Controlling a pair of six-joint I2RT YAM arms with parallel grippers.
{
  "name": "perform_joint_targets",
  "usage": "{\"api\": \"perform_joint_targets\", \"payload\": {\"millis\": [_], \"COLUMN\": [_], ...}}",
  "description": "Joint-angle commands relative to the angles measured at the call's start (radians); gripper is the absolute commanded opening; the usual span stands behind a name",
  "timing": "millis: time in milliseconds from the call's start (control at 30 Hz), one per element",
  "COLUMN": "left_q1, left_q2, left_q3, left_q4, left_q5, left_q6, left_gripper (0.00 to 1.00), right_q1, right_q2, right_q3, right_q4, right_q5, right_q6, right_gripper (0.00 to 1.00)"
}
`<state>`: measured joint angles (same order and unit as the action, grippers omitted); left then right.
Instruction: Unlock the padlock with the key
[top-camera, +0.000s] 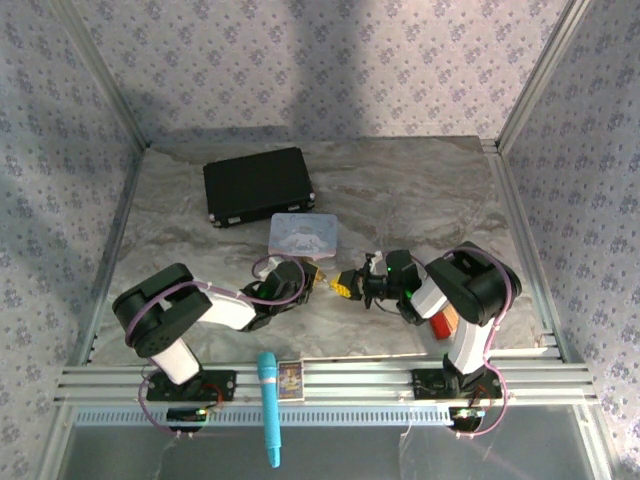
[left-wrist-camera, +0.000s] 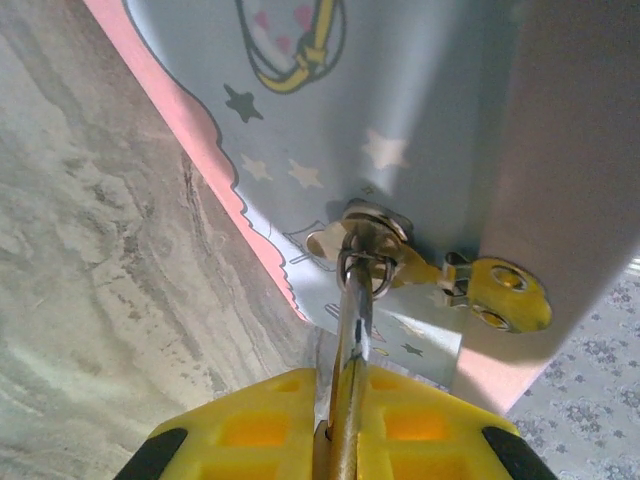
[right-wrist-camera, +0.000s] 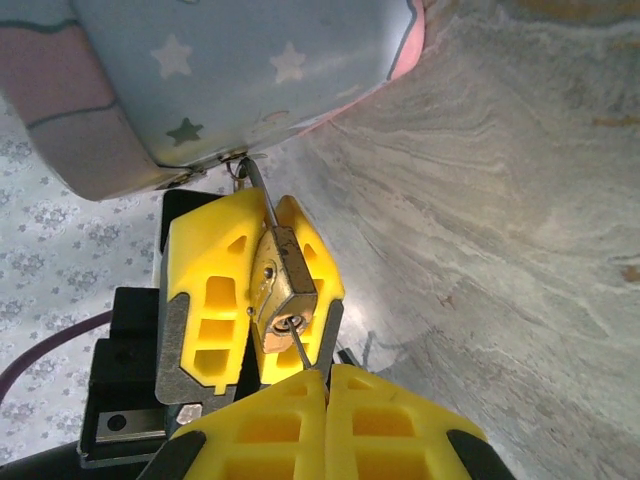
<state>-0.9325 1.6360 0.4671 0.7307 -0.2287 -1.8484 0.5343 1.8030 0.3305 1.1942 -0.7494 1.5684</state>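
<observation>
The small brass padlock (right-wrist-camera: 285, 285) is clamped between the yellow fingers (right-wrist-camera: 205, 290) of my left gripper (top-camera: 312, 274). Its thin silvery shackle (left-wrist-camera: 356, 305) runs up through the ring on the latch of the pale blue tin (top-camera: 303, 233). My right gripper (right-wrist-camera: 328, 372) is shut on the key (right-wrist-camera: 302, 350), whose thin blade sits in the keyhole on the padlock's underside. In the left wrist view, the left gripper (left-wrist-camera: 345, 375) holds the padlock edge-on just below the tin's latch (left-wrist-camera: 370, 235). The two grippers meet tip to tip just in front of the tin.
A black case (top-camera: 258, 186) lies behind the tin. A red-and-orange block (top-camera: 443, 322) sits by the right arm. A blue stick-shaped object (top-camera: 268, 405) and a small card (top-camera: 289, 378) rest on the aluminium rail at the near edge.
</observation>
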Motion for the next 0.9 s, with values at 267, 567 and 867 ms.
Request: {"api": "perform_joint_targets", "payload": {"millis": [267, 567, 867], "left_q1": [-0.047, -0.047, -0.039], "left_q2": [0.0, -0.025, 0.013], "left_q3": [0.006, 0.004, 0.008], "left_q4": [0.031, 0.017, -0.01], "left_q5": [0.104, 0.114, 0.119], "left_q6": [0.024, 0.04, 0.037], "left_gripper": [0.0, 0.0, 0.0], "right_q1": [0.033, 0.005, 0.027], "right_q2": [0.08, 0.075, 0.052], "right_q3": [0.078, 0.088, 0.099], "right_q4": [0.078, 0.062, 0.06], "right_q5": [0.041, 0.033, 0.013], "right_q6": [0.039, 0.016, -0.017], "right_gripper": [0.0, 0.0, 0.0]}}
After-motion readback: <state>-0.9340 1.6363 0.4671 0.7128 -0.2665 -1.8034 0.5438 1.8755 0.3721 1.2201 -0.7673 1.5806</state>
